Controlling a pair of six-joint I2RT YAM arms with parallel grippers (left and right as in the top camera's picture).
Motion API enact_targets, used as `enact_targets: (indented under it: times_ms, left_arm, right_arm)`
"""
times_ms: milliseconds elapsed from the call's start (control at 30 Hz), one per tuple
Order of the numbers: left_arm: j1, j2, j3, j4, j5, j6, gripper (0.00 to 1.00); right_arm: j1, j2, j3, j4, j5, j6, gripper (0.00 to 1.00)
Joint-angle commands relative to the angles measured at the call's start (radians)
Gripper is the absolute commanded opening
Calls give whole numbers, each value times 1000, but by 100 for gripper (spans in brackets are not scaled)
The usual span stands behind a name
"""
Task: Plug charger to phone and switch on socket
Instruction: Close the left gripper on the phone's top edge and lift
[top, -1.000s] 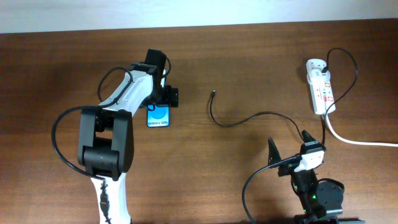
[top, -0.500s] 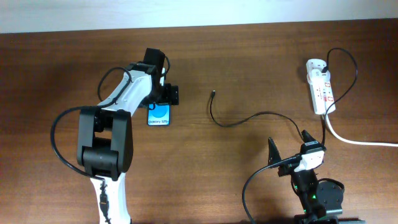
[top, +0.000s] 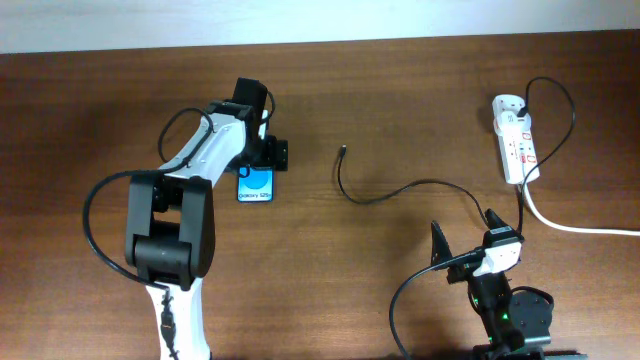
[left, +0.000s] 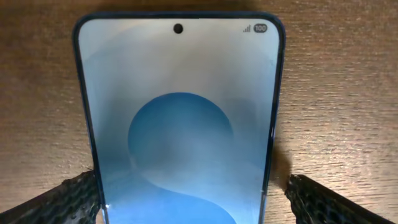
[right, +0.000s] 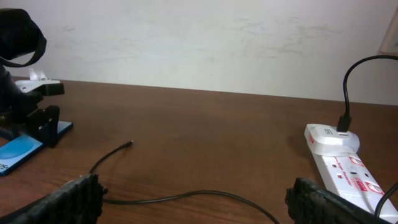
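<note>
The phone lies flat on the table with its blue screen lit and fills the left wrist view. My left gripper is open and straddles the phone's middle. Its left finger is against the phone's edge and its right finger is a little apart. The charger cable lies loose on the table, with its plug tip right of the phone. The cable runs to the socket at the far right. My right gripper is open and empty, well above the table.
A thick white cord runs from the socket off the right edge. The right wrist view shows the socket, the plug tip, the phone and a white wall behind the table's far edge.
The left gripper's visible finger has shifted very slightly beside the phone. The phone, the cable and the right arm have not moved.
</note>
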Motion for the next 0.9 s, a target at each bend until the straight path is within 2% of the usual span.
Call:
enact_targets:
  times_ms: [0,533,667,700,867]
  left_arm:
    - [1,13,-23,2,-10,48,100]
    - [1,13,-23,6,-23,-31,95]
    - [1,13,-23,6,-23,-31,83]
    - [1,13,-23,5,-23,-31,75]
    - [1,13,-14,2,-22,-31,73]
  right_arm:
    - [3,-7,-5,-5,-6,4,98]
    - [3,-7,-5,-5,-6,4,98]
    - [3,-7,-5,-5,-6,4,98]
    - [3,-7,-5,-5,-6,4,98]
    - [3,-7,-5,-5,-6,4,98]
